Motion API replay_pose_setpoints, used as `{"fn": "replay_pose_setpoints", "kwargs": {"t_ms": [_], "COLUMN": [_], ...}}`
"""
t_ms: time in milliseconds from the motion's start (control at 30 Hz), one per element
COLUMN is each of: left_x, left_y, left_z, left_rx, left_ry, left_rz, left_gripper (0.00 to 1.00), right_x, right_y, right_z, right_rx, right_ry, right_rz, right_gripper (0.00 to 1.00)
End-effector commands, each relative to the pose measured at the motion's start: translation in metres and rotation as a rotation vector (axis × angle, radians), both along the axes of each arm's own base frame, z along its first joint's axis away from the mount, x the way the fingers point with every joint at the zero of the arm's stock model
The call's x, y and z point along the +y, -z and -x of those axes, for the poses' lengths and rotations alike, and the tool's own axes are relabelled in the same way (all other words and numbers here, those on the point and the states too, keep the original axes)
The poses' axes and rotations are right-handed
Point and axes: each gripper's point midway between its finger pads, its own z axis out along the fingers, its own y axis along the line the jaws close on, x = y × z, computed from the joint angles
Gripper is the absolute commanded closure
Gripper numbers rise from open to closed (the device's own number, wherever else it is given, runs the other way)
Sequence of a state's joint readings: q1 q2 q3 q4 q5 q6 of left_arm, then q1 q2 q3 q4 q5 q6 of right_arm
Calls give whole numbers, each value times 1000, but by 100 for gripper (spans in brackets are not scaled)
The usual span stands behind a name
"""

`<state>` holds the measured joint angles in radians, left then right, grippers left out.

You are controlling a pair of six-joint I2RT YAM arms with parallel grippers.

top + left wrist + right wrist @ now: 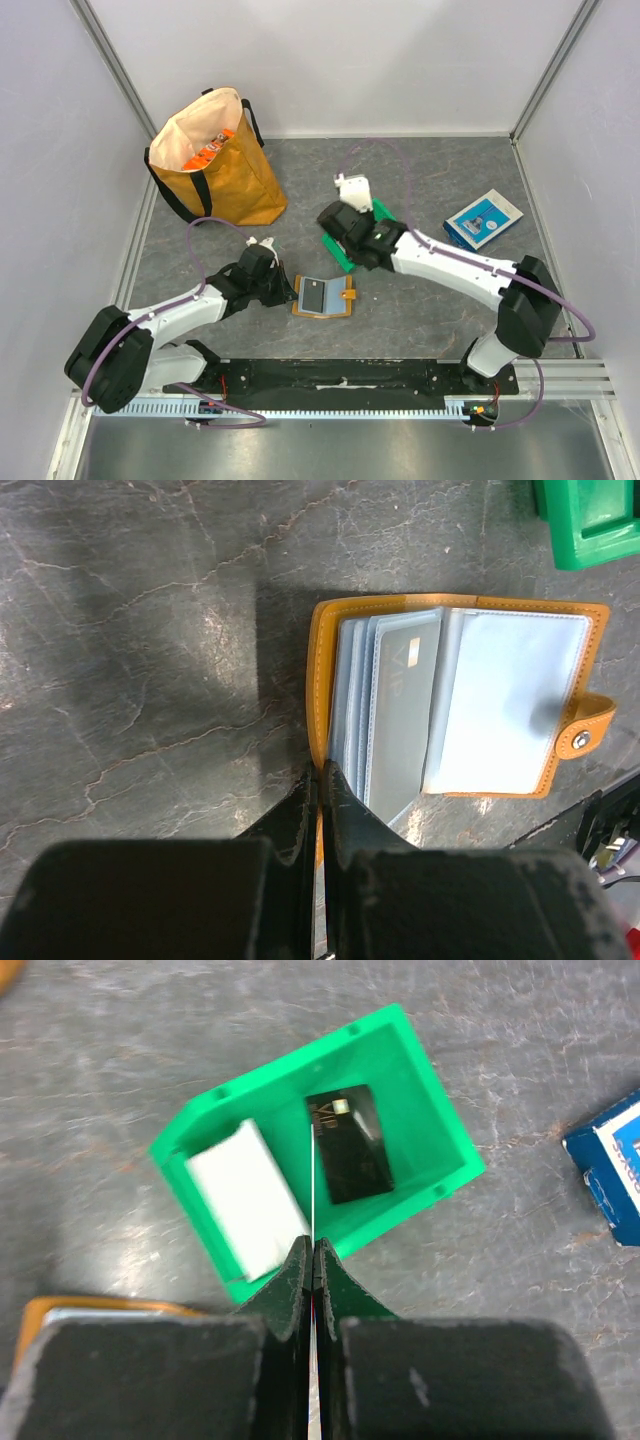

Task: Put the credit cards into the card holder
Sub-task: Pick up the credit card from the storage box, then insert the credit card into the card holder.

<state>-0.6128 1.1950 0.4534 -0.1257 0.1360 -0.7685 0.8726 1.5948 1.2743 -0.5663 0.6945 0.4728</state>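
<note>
The orange card holder (323,296) lies open on the table, its clear sleeves showing, with a grey card (405,710) in one sleeve. My left gripper (322,770) is shut on the holder's left orange edge (318,680); in the top view it (285,290) sits just left of the holder. My right gripper (313,1245) is shut on a thin white card (312,1180) seen edge-on, held above the green bin (430,1090). In the bin lie a white card (245,1195) and a black card (350,1145). In the top view the right gripper (350,238) hovers over the bin (344,262).
A big orange-yellow tote bag (215,160) stands at the back left. A blue-and-white flat box (483,218) lies at the right, also in the right wrist view (610,1165). The green bin's corner (590,520) shows beyond the holder. Walls enclose the table.
</note>
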Motion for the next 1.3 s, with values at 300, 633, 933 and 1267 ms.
{"fn": "replay_pose_setpoints", "kwargs": {"t_ms": [300, 633, 933, 1267], "left_x": [-4, 4, 3, 0], "left_y": [-19, -14, -18, -30], "left_z": [4, 22, 27, 27], "left_rx": [-61, -57, -68, -85], "left_ry": [22, 3, -1, -29], "left_rz": [72, 113, 146, 196], "left_gripper": [98, 98, 98, 98], "right_x": [65, 105, 128, 147], "right_y": [-28, 49, 51, 30], "right_z": [70, 126, 139, 129], "right_rx": [-156, 141, 180, 21], "right_ry": [36, -166, -218, -168], "right_rz": [-103, -420, -612, -645], "right_gripper": [100, 100, 100, 100]}}
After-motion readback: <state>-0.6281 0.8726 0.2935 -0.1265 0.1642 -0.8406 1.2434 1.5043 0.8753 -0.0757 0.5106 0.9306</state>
